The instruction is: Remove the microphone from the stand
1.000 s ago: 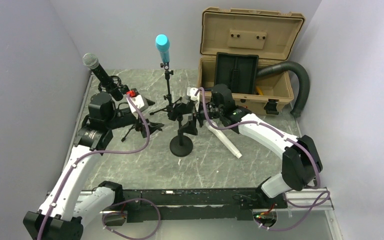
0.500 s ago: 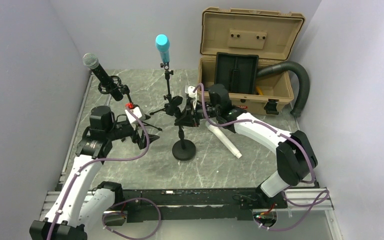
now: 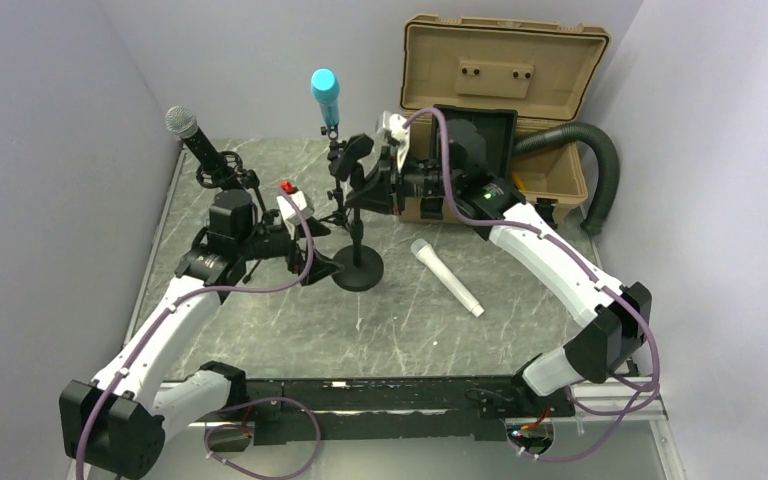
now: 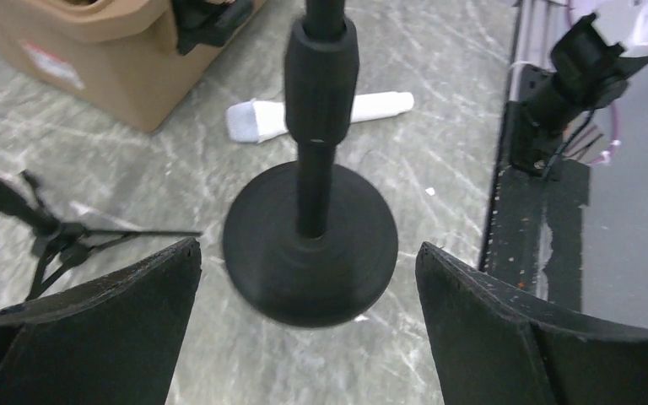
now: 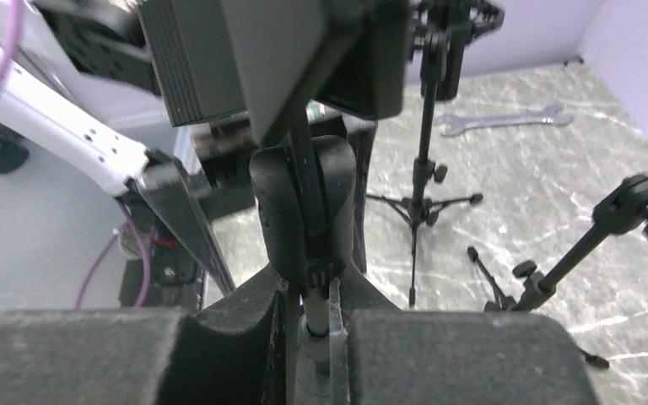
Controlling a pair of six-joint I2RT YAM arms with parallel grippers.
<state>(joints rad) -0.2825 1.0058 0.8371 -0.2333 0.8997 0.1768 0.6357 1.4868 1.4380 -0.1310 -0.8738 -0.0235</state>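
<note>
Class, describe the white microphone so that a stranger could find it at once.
Start at the open tan case at the back right of the table. In front of it is the white microphone. It alone lies flat; the teal-headed microphone and the silver-headed microphone are raised on stands.

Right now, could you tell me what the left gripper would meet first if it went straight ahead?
Probably the black round-based stand, whose upright pole sits centred ahead of the open left gripper; how far off is unclear.
</note>
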